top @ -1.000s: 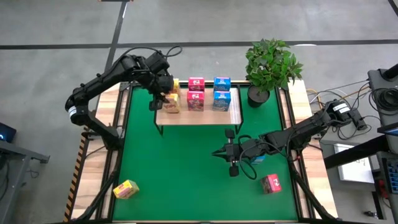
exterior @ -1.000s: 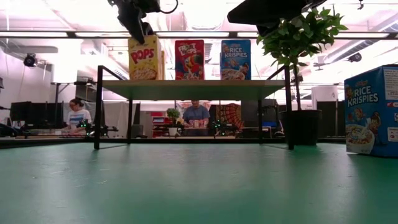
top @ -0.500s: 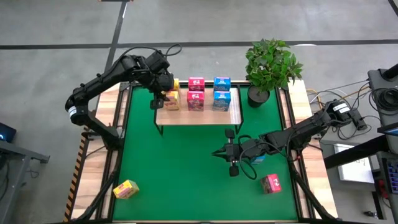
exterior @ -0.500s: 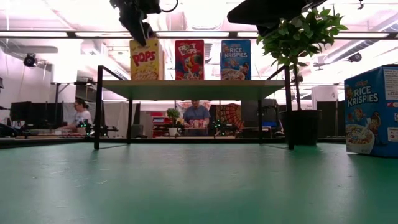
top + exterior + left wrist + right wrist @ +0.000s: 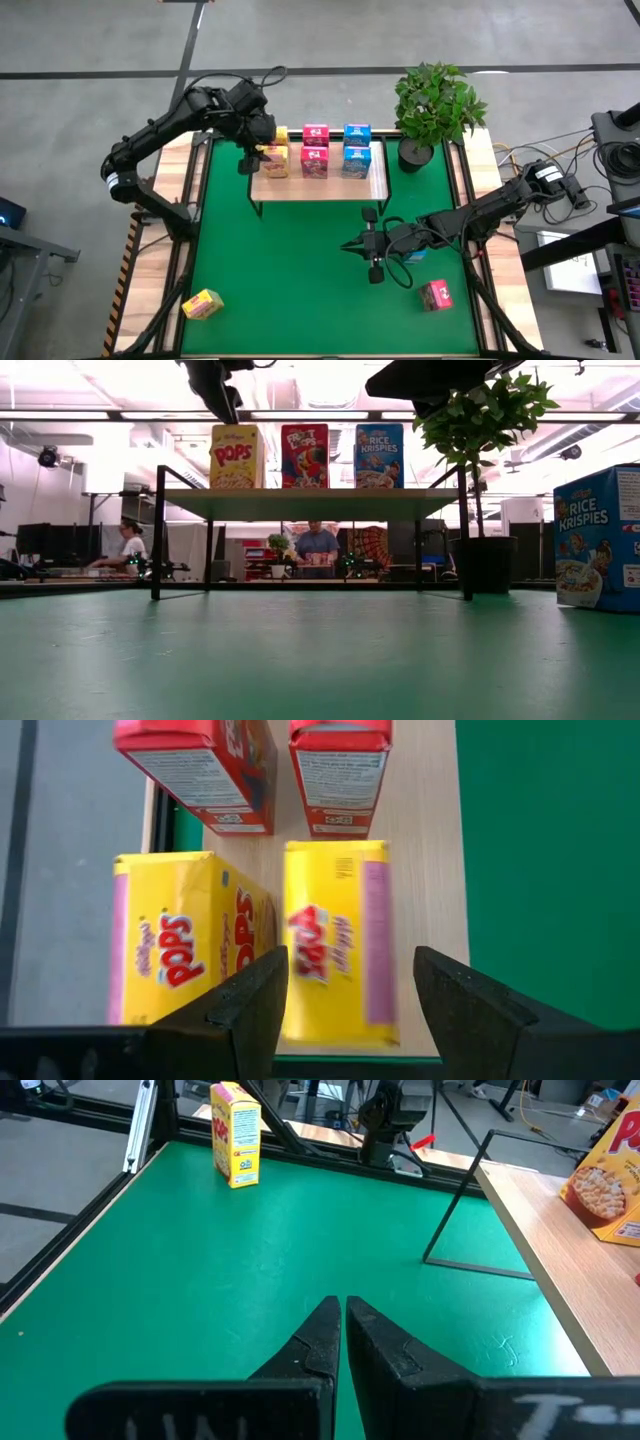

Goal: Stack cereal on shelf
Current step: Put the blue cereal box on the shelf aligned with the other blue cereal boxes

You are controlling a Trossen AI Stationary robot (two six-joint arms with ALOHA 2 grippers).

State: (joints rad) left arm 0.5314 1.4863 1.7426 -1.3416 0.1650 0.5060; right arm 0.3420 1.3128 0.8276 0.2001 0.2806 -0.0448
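A: Now that my left gripper [image 5: 350,995] has spread and lifted clear, the yellow Pops box [image 5: 335,955] stands alone on the shelf [image 5: 375,180]. Placement done.

B: Right side?

A: Right gripper [image 5: 342,1335] pinched together, empty, waiting mid-mat. 6 boxes shelved; another yellow box [image 5: 203,303] and a pink-red box [image 5: 436,295] visible on the green mat [image 5: 290,270].
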